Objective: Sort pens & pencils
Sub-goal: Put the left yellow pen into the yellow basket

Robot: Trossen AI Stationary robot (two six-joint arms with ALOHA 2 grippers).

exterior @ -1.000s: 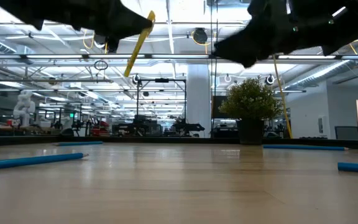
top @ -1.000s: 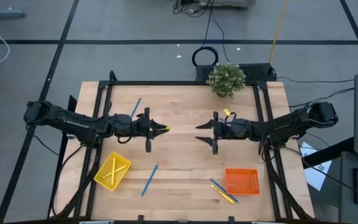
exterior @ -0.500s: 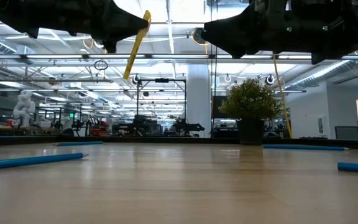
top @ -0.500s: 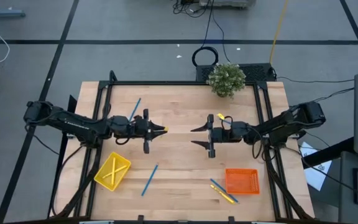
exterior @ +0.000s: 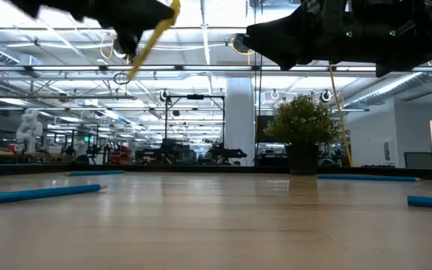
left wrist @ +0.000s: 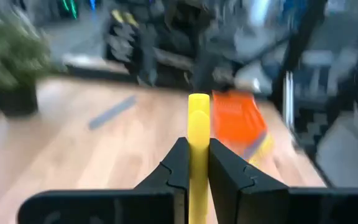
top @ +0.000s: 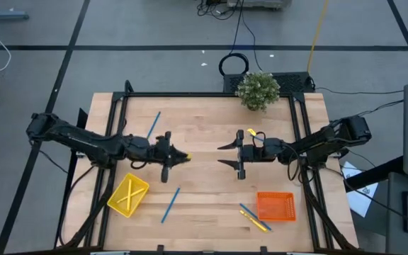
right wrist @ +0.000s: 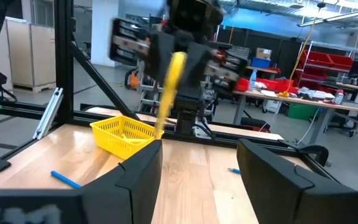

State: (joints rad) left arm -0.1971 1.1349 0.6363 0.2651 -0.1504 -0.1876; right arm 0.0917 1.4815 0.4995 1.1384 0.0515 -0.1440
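Thin yellow pencil (left wrist: 198, 146) clamped between my left end effector (top: 170, 156) fingers, held above mid-desk. My right end effector (top: 229, 155) hovers opposite, fingers apart, holding nothing. Yellow mesh basket (top: 128, 195) holds crossed yellow pencils; orange mesh basket (top: 275, 205) contents unclear. Blue pens (top: 170, 205) lie loose on the wooden desk (top: 204, 127).

A wooden table (top: 204, 127) carries a yellow basket (top: 128, 195) lower left, an orange basket (top: 275, 206) lower right, loose pens (top: 170, 205), a plant (top: 258, 90) at top.
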